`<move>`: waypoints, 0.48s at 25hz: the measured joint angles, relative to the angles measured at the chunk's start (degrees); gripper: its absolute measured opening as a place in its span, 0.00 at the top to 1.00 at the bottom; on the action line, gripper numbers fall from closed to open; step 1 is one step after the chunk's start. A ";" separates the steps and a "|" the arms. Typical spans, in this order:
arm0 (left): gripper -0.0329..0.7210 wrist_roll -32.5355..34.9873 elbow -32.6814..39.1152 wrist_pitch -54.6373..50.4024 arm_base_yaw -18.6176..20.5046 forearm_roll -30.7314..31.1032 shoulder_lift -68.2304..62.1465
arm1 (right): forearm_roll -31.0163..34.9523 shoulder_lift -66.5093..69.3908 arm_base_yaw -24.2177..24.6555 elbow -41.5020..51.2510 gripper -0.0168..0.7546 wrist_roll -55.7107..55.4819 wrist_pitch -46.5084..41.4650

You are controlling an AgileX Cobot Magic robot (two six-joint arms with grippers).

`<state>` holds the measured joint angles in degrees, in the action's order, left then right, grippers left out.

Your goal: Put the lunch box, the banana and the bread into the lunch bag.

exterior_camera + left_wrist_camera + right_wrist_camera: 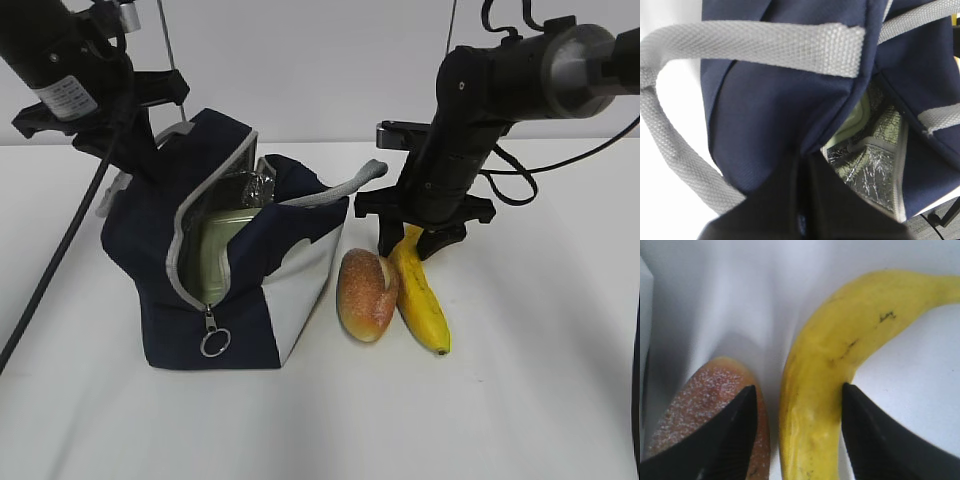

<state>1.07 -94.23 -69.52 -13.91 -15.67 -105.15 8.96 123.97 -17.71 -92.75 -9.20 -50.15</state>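
The navy lunch bag point(150, 250) stands at the left with its zipper mouth held agape. My left gripper point(140, 155) is shut on the bag's upper fabric edge; in the left wrist view the jaws point(805, 160) pinch navy cloth point(775, 100). Inside lies the lunch box point(222, 235), its green lid point(857, 117) against the silver lining. The bread point(365, 295) and the banana point(422, 295) lie side by side on the table right of the bag. My right gripper point(410, 243) is down over the banana's upper end. It stands open point(798, 387), one finger touching the banana point(840, 340), the other over the bread point(700, 395).
The white table point(500, 400) stretches in front and to the right. The metal ring pull point(215, 343) hangs at the bag's front. A grey handle point(350, 180) sticks out toward the right arm; another loops across the left wrist view point(765, 47).
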 joint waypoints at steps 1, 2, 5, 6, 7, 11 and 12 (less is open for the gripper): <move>0.96 0.00 0.00 0.00 0.00 0.00 0.00 | -0.11 0.00 0.00 0.00 0.43 0.00 0.00; 0.96 0.00 0.00 0.00 0.00 0.00 0.00 | -0.25 0.00 0.00 0.00 0.43 0.00 0.00; 0.96 0.00 0.00 0.00 0.00 0.00 0.00 | -0.24 0.00 0.00 0.00 0.43 0.00 0.00; 0.96 0.00 0.00 0.00 0.00 0.00 0.00 | -0.37 0.00 0.00 0.00 0.43 0.00 -0.07; 0.96 0.00 0.00 0.00 0.00 0.00 0.00 | -0.48 0.02 0.00 0.00 0.43 0.00 -0.07; 0.96 0.00 0.00 0.00 0.00 0.00 0.00 | -1.35 0.63 0.05 0.00 0.43 0.00 0.05; 0.96 0.00 0.00 0.00 0.00 -0.06 0.00 | -1.49 1.05 0.14 0.10 0.43 -0.12 0.19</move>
<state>1.07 -94.23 -69.52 -13.91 -15.73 -105.15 7.46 125.02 -17.58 -92.65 -9.33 -49.96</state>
